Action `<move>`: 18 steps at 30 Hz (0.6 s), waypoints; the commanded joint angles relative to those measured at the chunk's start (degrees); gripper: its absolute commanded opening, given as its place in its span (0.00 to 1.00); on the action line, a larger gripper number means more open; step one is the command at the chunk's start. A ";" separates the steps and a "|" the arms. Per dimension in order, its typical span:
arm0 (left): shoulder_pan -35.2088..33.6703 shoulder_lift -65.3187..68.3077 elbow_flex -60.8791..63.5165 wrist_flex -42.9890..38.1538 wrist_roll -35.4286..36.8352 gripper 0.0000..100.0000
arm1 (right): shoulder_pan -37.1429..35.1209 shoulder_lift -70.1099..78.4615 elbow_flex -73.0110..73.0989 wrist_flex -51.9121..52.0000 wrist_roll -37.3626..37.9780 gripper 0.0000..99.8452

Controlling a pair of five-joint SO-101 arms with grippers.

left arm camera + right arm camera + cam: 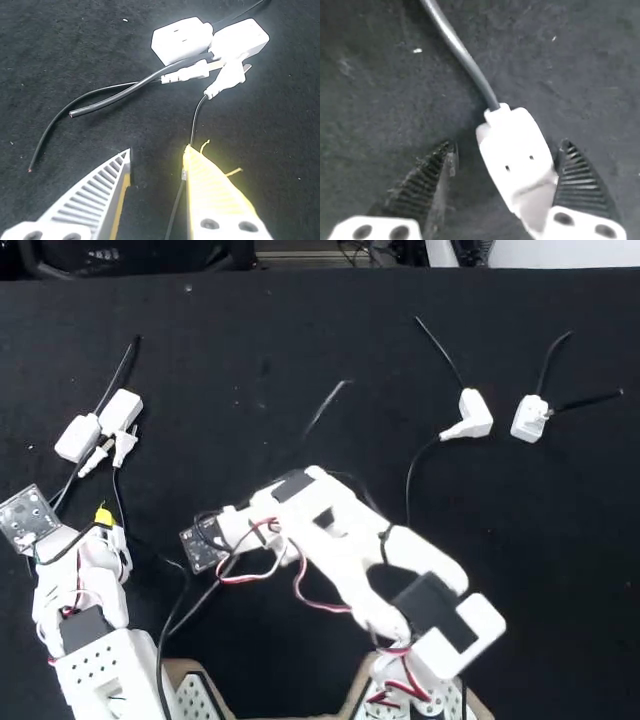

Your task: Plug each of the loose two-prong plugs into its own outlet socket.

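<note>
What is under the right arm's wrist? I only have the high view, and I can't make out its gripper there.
Observer: A white socket block with a grey cable lies between the open fingers of the right gripper, not clamped.
Operator: And how does the left gripper stand?
Observer: The left gripper is open, and the thin black wire of a loose white plug runs between its fingers, along the yellow finger.
</note>
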 commanded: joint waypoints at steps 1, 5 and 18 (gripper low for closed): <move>-0.13 -0.53 -4.26 -0.97 0.70 0.17 | 4.22 0.22 -2.95 -0.18 -0.09 0.16; -0.13 -0.53 -4.26 -0.97 0.70 0.17 | 10.20 0.13 -8.48 0.00 -11.69 0.04; -0.13 -0.53 -4.26 -0.97 0.70 0.17 | 40.18 10.42 -46.64 16.70 -61.89 0.02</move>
